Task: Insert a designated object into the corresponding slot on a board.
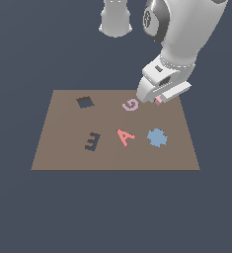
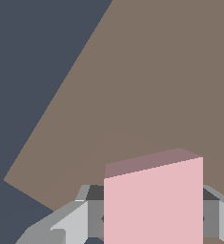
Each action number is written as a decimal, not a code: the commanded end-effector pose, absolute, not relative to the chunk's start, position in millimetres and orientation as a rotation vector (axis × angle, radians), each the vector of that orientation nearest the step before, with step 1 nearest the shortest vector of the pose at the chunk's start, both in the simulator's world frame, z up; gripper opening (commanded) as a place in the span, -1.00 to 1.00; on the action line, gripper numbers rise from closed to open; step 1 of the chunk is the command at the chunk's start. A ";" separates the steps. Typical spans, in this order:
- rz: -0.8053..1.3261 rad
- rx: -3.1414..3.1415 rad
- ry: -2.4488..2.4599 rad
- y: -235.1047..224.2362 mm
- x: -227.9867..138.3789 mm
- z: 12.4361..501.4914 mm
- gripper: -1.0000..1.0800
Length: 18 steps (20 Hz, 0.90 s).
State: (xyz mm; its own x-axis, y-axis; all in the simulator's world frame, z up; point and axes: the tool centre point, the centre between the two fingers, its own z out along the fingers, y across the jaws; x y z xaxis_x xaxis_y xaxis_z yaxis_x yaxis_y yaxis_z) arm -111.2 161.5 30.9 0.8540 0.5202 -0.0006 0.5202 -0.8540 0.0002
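The pale-pink cube (image 2: 153,205) sits between my gripper's (image 2: 153,221) two grey fingers (image 2: 92,214), whose pads lie flush against its sides. In the exterior view the gripper (image 1: 157,100) is low over the far right part of the brown board (image 1: 63,143), and only a corner of the cube (image 1: 159,102) shows under it. I cannot tell whether the cube rests on the board or is lifted off it. The dark navy square slot (image 1: 85,102) lies at the board's far left, well away from the gripper.
On the board lie a lilac letter G (image 1: 130,105) just left of the gripper, a salmon-red letter A (image 1: 126,136), a blue cog shape (image 1: 157,137) and a dark E-shaped hole (image 1: 92,141). The arm's base (image 1: 116,20) stands behind the board.
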 end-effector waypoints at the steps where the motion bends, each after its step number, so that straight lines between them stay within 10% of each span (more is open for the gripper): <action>1: 0.000 3.010 0.899 155.1 -115.6 31.3 -1.00; 18: 0.000 2.772 1.478 72.3 -150.1 34.2 -1.00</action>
